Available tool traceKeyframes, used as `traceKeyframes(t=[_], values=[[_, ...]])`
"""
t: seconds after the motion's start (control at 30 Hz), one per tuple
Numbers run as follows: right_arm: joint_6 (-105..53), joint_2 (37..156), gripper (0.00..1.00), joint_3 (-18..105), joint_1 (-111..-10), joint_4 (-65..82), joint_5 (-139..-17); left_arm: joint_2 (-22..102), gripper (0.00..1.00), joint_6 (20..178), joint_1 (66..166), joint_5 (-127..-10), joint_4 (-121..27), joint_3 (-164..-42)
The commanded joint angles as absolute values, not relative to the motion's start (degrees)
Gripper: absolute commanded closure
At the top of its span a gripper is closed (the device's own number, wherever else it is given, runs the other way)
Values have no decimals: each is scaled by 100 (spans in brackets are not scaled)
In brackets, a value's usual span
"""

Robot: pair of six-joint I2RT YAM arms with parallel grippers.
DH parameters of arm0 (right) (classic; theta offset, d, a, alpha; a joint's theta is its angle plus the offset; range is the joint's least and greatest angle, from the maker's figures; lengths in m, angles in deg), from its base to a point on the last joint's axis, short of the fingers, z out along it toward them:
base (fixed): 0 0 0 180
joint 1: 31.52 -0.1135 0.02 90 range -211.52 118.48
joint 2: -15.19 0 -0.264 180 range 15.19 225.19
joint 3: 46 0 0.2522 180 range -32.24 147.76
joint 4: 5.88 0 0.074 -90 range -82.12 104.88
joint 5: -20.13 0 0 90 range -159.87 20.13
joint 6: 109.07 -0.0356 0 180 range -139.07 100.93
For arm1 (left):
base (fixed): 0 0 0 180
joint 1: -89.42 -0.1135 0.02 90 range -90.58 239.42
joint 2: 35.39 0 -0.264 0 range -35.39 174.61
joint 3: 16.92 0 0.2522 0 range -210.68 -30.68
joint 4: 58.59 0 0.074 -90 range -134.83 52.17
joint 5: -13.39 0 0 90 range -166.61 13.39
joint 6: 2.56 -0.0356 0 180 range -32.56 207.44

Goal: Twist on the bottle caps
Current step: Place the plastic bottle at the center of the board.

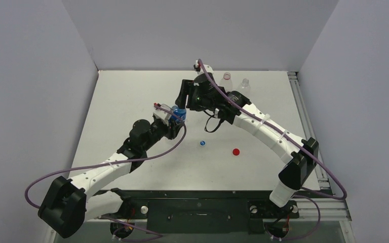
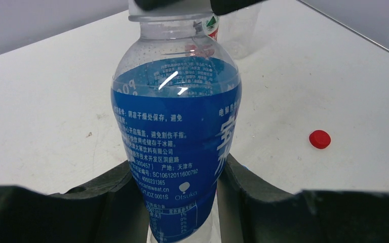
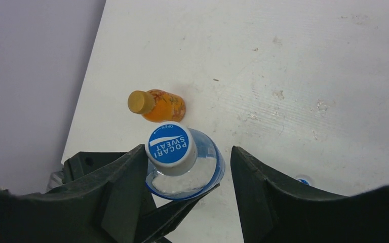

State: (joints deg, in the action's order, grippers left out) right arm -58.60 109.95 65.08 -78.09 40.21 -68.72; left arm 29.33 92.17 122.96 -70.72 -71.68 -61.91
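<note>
- Left gripper (image 2: 180, 164) pinches the blue-labelled bottle (image 2: 177, 116) low on its body.
- Right gripper (image 3: 188, 154) hangs over the bottle, jaws spread either side of the blue-and-white cap (image 3: 170, 148) on its neck; one finger is just beside the cap, the other stands apart.
- On the table (image 1: 126, 91), a second blue-and-white cap (image 1: 202, 143) lies at the bottle's 5 o'clock, with the red cap (image 1: 236, 151) at its 4 o'clock.
- An orange bottle (image 3: 168, 107) wearing the orange-gold cap (image 3: 141, 102) sits at 11 o'clock of the held bottle in the right wrist view.
</note>
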Motion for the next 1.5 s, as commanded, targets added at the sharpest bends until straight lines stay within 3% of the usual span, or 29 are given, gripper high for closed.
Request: traceKeyframes(t=[0.0, 0.23, 0.3, 0.4, 0.47, 0.6, 0.63, 0.7, 1.03, 1.47], values=[[-5648, 11107, 45, 6942, -7964, 4233, -6684, 2758, 100, 9057, 12264, -6892, -7657, -6176], [-5593, 11296, 58, 7135, -8129, 4304, -6577, 2726, 100, 9029, 12273, -6947, -7470, -6238], [-5573, 11332, 66, 7160, -8190, 4325, -6524, 2714, 100, 9045, 12273, -6944, -7456, -6253], [-5551, 11383, 88, 7165, -8237, 4340, -6454, 2691, 100, 9114, 12273, -6940, -7372, -6289], [-5506, 11403, 99, 7160, -8243, 4325, -6373, 2629, 92, 9206, 12272, -6961, -7250, -6312], [-5383, 11408, 100, 7112, -8257, 4142, -6199, 2365, 45, 9449, 12268, -7106, -6743, -6400], [-5347, 11407, 100, 7105, -8262, 4099, -6175, 2304, 16, 9551, 12270, -7245, -6606, -6454], [-5263, 11400, 100, 7103, -8280, 3961, -6107, 2127, 1, 9646, 12260, -7448, -6129, -6575], [-4931, 11825, 100, 7169, -8398, 2923, -5962, 570, 4, 9851, 12231, -8318, -3290, -7478], [-4116, 12813, 100, 8010, -8713, 1958, -5156, -252, 3, 9998, 12210, -8971, -2182, -8659]])
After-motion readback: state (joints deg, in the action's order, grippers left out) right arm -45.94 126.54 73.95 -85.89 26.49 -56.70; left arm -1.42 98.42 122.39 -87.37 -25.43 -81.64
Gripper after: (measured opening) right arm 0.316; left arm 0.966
